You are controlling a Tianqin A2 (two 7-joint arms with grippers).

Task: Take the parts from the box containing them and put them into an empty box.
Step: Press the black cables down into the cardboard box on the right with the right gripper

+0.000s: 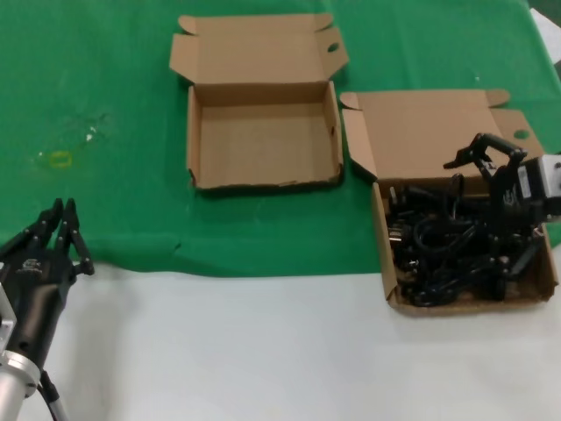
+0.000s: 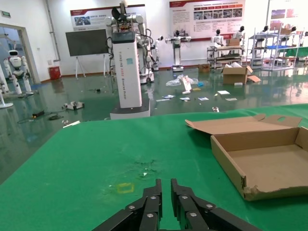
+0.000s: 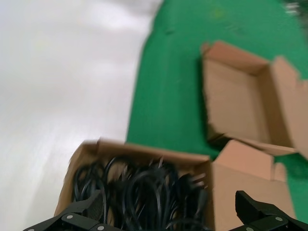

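The box with the parts (image 1: 429,132) lies at the right of the green cloth, its tall lid folded back. Tangled black power cords (image 1: 443,250) fill it. My right gripper (image 1: 486,210) hangs over those cords, open wide. In the right wrist view its fingers (image 3: 91,207) straddle the cords (image 3: 144,192) without holding any. The empty box (image 1: 263,145) sits left of it and farther back; it also shows in the right wrist view (image 3: 236,101) and the left wrist view (image 2: 269,159). My left gripper (image 1: 66,224) hangs slightly open at the near left edge of the cloth, holding nothing (image 2: 166,185).
A green cloth (image 1: 105,88) covers the far part of the table; the near part is bare white (image 1: 219,351). A small yellow mark (image 1: 60,159) lies on the cloth ahead of the left gripper. The two boxes stand a narrow gap apart.
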